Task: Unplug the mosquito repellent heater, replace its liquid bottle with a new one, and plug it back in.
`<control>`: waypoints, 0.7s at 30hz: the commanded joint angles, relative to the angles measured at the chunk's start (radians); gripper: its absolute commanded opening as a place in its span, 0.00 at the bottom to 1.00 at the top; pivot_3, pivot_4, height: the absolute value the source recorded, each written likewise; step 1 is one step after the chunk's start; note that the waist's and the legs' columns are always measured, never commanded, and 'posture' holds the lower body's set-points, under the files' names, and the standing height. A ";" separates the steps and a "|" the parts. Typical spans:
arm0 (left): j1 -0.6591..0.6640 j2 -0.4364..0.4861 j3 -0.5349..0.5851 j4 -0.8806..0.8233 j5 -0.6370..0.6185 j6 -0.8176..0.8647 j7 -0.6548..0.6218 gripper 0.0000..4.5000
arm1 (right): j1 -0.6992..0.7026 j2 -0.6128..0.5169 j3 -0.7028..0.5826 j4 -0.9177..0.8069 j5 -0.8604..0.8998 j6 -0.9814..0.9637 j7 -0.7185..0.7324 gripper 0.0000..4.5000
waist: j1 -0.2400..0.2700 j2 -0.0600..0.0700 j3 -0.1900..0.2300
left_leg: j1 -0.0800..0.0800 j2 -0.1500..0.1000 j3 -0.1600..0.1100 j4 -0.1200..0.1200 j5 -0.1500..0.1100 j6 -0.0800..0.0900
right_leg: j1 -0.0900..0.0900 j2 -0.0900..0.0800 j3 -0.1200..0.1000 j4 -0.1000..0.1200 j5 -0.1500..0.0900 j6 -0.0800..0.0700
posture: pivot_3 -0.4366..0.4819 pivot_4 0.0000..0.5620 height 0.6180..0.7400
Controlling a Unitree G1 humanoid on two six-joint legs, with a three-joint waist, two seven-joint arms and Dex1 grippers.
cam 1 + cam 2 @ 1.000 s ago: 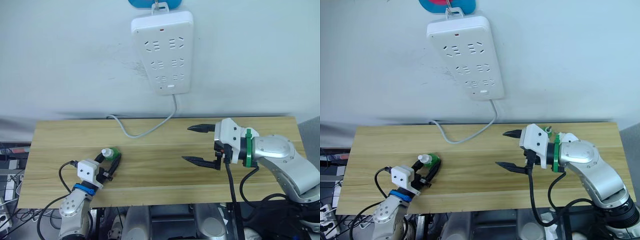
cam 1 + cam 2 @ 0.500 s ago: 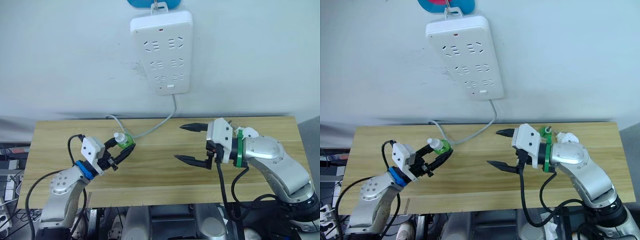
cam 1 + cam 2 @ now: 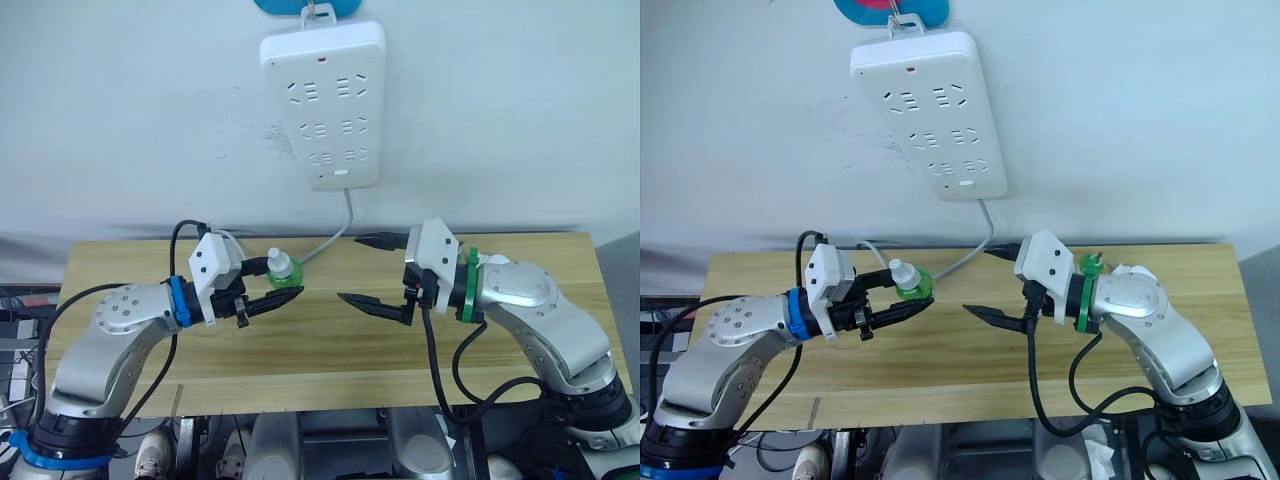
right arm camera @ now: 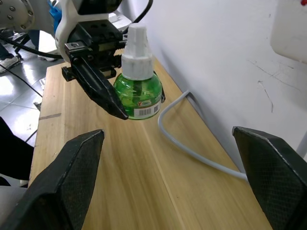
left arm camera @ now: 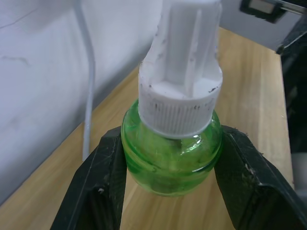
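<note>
The new one [image 3: 283, 272], a small green bottle with a white cap, is held upright well above the table [image 3: 120, 262] left of centre. My left gripper [image 3: 285, 283] is shut on its green body, with black fingers [image 5: 96, 191] on both sides. My right gripper [image 3: 350, 268] stands open a short way to the right of the bottle [image 4: 136, 93], pointing at it and touching nothing. The heater [image 3: 1137, 272] lies mostly hidden behind my right forearm, with a green tip [image 3: 1095, 262] of its liquid bottle beside it.
A large white power strip [image 3: 323, 100] hangs on the wall above the table's middle. Its grey cable [image 3: 330, 240] drops to the tabletop and loops left behind the held bottle. The wall runs close along the table's far edge.
My left arm has lifted the capped bottle from the front left and carried it right toward the middle. My right gripper has shifted left toward it and stays open.
</note>
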State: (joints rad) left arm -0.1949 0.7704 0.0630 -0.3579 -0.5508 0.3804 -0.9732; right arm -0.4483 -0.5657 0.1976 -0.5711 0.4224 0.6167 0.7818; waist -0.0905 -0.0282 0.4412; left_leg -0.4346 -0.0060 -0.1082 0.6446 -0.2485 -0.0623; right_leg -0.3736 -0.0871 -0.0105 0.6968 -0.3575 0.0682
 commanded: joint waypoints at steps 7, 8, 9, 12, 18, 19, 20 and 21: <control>-0.155 0.013 -0.053 -0.052 -0.016 0.048 -0.074 0.49 | -0.148 0.028 -0.045 -0.081 0.148 0.191 -0.054 1.00 | -0.003 0.000 0.000 | -0.001 0.000 0.000 0.000 0.000 0.000 | 0.000 0.000 -0.001 0.001 0.000 0.000 | 0.25 0.68 1.00; -0.162 0.012 -0.058 -0.050 -0.012 0.044 -0.081 0.49 | -0.158 0.031 -0.047 -0.083 0.157 0.204 -0.061 1.00 | -0.004 0.000 0.000 | -0.001 0.000 0.000 0.000 0.000 0.000 | 0.000 0.000 -0.001 0.001 0.000 0.000 | 0.25 0.68 1.00; -0.168 0.013 -0.064 -0.049 -0.002 0.037 -0.086 0.49 | -0.166 0.034 -0.049 -0.086 0.165 0.216 -0.068 1.00 | -0.006 0.000 0.000 | -0.002 0.000 0.000 0.000 0.000 0.000 | 0.000 0.000 -0.001 0.002 0.000 0.000 | 0.24 0.69 1.00; -0.193 0.013 -0.085 -0.038 0.033 0.007 -0.101 0.49 | -0.182 0.044 -0.057 -0.099 0.196 0.247 -0.089 1.00 | -0.010 0.000 0.000 | -0.002 0.000 0.000 0.000 0.000 0.000 | -0.001 0.000 -0.001 0.002 0.000 0.000 | 0.24 0.68 1.00; -0.242 -0.010 -0.111 -0.010 0.063 -0.034 -0.121 0.49 | -0.210 0.060 -0.066 -0.115 0.257 0.302 -0.122 1.00 | -0.018 -0.001 -0.001 | -0.003 0.000 -0.001 0.001 0.000 0.000 | -0.001 0.000 -0.002 0.003 0.000 0.000 | 0.24 0.68 1.00; -0.249 -0.016 -0.112 -0.005 0.066 -0.039 -0.122 0.49 | -0.215 0.063 -0.068 -0.115 0.267 0.312 -0.130 1.00 | -0.019 -0.001 -0.001 | -0.003 0.000 -0.001 0.001 0.000 0.000 | -0.001 0.000 -0.002 0.003 0.000 0.000 | 0.24 0.68 1.00; -0.253 -0.020 -0.112 -0.001 0.067 -0.040 -0.123 0.49 | -0.219 0.065 -0.069 -0.115 0.274 0.320 -0.135 1.00 | -0.021 -0.001 -0.001 | -0.003 0.000 -0.001 0.001 0.000 0.000 | -0.001 0.000 -0.002 0.003 0.000 0.000 | 0.24 0.68 1.00; -0.257 -0.024 -0.113 0.002 0.064 -0.038 -0.125 0.49 | -0.222 0.066 -0.070 -0.115 0.279 0.323 -0.139 1.00 | -0.022 -0.001 -0.001 | -0.003 0.000 -0.001 0.001 0.000 0.000 | -0.001 0.000 -0.002 0.003 0.000 0.000 | 0.24 0.68 1.00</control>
State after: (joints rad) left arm -0.4472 0.7555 -0.0517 -0.3412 -0.4825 0.3618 -1.0852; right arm -0.6573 -0.5030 0.1492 -0.6342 0.6721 0.9340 0.6504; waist -0.1130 -0.0287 0.4405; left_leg -0.4375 -0.0063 -0.1089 0.6457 -0.2484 -0.0624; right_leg -0.3742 -0.0871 -0.0123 0.6999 -0.3575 0.0682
